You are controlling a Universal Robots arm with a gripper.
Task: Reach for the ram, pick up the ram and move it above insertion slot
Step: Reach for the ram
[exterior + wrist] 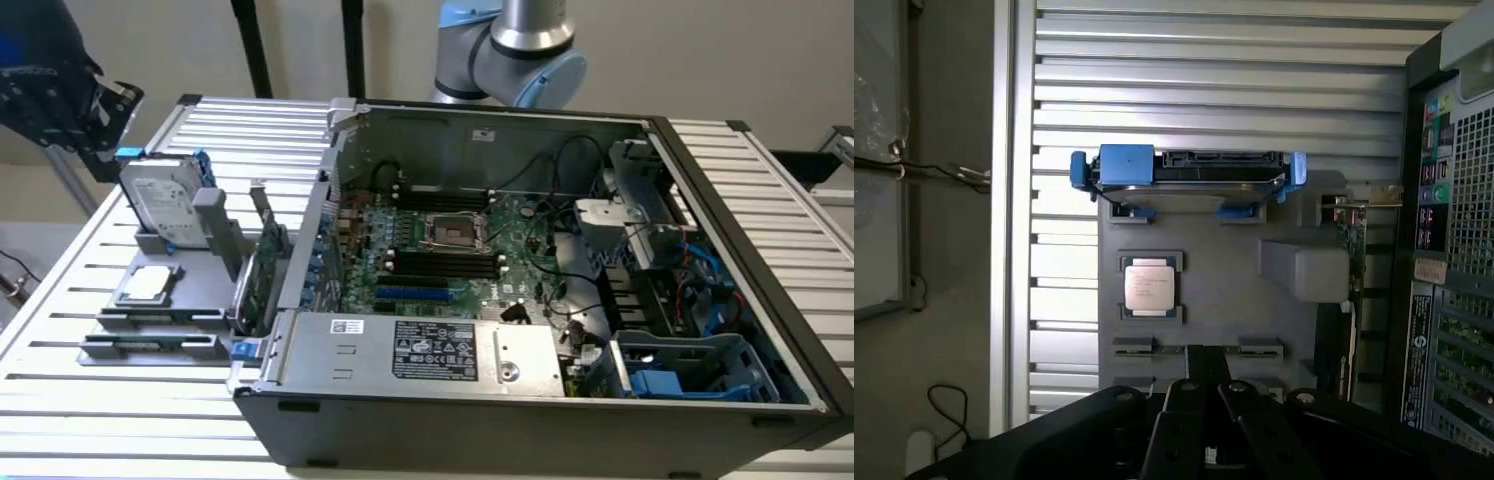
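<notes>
The ram (155, 318) is a thin green stick lying flat in grey clips near the front of a grey fixture tray (200, 300), at the exterior view's left. A second similar stick (144, 346) lies just in front of it. My gripper (104, 108) hangs high above the tray. In the wrist view its black fingers (1189, 400) meet, shut on nothing, and the ram's clips (1134, 347) show just beyond the tips. Black memory slots (447, 262) run beside the processor socket on the green motherboard (514, 285).
An open computer case (534, 400) takes up the middle and right of the slatted metal table (80, 400). The tray also holds a hard drive in a blue caddy (167, 205), a processor chip (147, 283) and an upright expansion card (260, 275). The arm's base (514, 50) stands behind the case.
</notes>
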